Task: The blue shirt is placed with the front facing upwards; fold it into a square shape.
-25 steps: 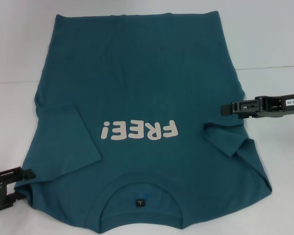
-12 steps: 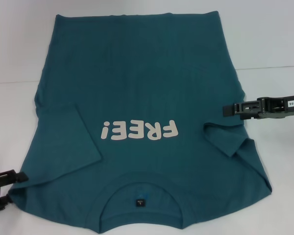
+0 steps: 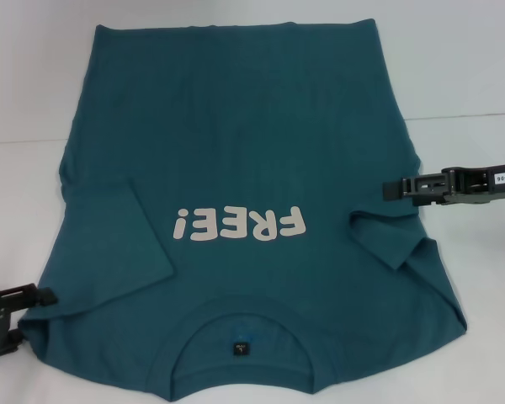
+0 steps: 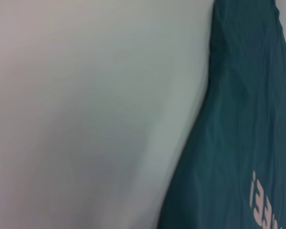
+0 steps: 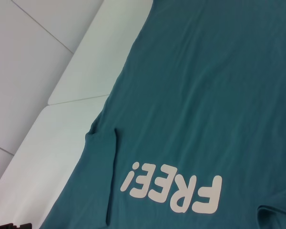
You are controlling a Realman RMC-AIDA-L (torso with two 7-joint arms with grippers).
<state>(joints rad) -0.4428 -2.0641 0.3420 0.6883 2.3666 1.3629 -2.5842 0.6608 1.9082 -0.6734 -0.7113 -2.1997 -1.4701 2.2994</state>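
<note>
**Here, the shirt is lying flat with both sleeves folded in**

The blue shirt (image 3: 244,168) is lying spread on the white table (image 3: 463,76), front side up, with the cream "FREE!" lettering (image 3: 240,225) showing upside down in the head view. The collar with its small dark neck label (image 3: 240,348) is lying at the near edge, and the hem is lying at the far side. Both short sleeves are lying folded inward over the body of the shirt.

The left gripper (image 3: 17,313) is hovering at the near left corner of the shirt, just beside the shoulder edge. Its fingers are partly open. The left wrist view is showing mostly bare table and the side edge of the shirt (image 4: 238,143).

The right gripper (image 3: 396,187) is reaching in from the right, its tip just over the right edge of the shirt, above the folded sleeve. Its fingers are looking open, with no cloth between them. The right wrist view is looking down on the lettering (image 5: 174,191).
</note>
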